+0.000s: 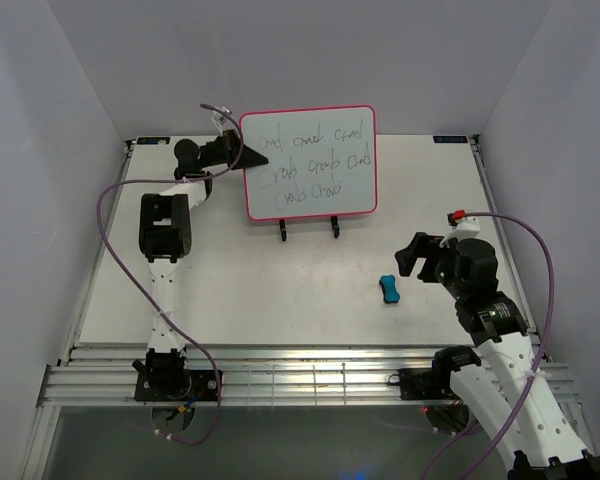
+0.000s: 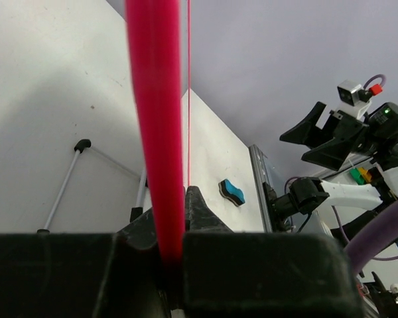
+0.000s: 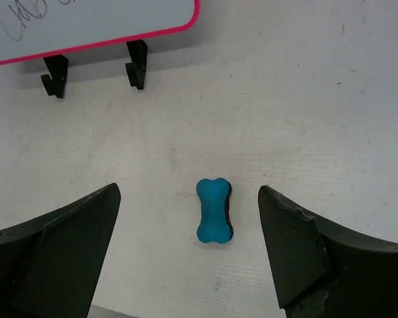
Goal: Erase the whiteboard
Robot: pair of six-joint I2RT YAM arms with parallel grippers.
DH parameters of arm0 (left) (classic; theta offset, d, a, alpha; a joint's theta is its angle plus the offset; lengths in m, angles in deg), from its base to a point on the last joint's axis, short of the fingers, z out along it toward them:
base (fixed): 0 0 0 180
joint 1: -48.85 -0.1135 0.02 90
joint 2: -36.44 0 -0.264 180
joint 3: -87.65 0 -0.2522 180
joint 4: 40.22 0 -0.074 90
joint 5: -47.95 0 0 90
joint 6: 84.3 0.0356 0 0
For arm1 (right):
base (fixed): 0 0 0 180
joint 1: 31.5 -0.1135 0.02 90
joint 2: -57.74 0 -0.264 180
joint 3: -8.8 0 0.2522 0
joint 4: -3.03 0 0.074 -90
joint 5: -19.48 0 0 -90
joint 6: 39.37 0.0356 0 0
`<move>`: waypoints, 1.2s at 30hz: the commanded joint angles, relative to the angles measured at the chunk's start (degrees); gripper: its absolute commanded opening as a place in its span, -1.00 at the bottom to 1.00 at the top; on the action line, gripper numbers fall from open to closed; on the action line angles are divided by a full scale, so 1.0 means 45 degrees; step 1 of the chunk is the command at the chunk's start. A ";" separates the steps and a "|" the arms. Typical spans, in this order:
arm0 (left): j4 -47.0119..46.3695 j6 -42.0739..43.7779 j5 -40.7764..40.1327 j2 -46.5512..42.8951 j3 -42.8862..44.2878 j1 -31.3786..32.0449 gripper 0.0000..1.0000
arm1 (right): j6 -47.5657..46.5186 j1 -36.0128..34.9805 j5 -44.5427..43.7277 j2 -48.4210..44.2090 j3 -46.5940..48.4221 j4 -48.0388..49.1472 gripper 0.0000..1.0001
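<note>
The whiteboard (image 1: 308, 162) stands at the far middle of the bench (image 1: 280, 290), propped on a thin silver-white stand (image 1: 307, 228) whose two black feet poke out in front of its lower edge. Its pink frame is whole all round, and its white face carries three rows of dark scribbled words.

The left arm reaches up the left side of the bench. The left tool (image 1: 248, 158) is clamped on the left edge of the whiteboard, about halfway up. From the left wrist, the pink frame runs straight up between the two black fingers (image 2: 205, 218), pinched tight with no gap on either side.

The right tool (image 1: 420, 258) hangs over the right part of the bench with its fingers wide apart and nothing between them. A small blue eraser (image 1: 389, 290) shaped like a bone lies flat on the bench, just left of that tool and in front of the stand, well apart from the whiteboard. From the right wrist, the eraser sits on the bench in the gap between the two fingers (image 3: 66, 232), closer to the right one. Neither finger touches it. The lower corner of the whiteboard and the stand's feet show at the top of that view.
</note>
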State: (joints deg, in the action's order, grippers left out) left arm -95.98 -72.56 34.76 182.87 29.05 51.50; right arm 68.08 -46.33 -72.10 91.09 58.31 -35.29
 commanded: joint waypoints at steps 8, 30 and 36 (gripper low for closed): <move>0.2644 0.0957 -0.1620 -0.4880 -0.0088 0.0289 -1.00 | 0.0303 -0.0064 0.0816 0.1261 -0.0035 0.0711 0.80; 1.9403 1.2522 -0.7428 -2.0112 -1.1401 0.0132 -1.00 | -0.1183 0.0014 0.0724 0.1750 0.1842 -0.1653 1.00; 2.1443 1.3035 -0.8009 -2.1523 -1.2061 0.0561 -1.00 | -0.1416 0.0014 0.1093 0.3623 0.1861 -0.1730 0.74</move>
State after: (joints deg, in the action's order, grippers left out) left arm -6.91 -18.51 1.41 87.82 -25.57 52.64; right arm 63.23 -46.36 -68.65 104.27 64.72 -42.39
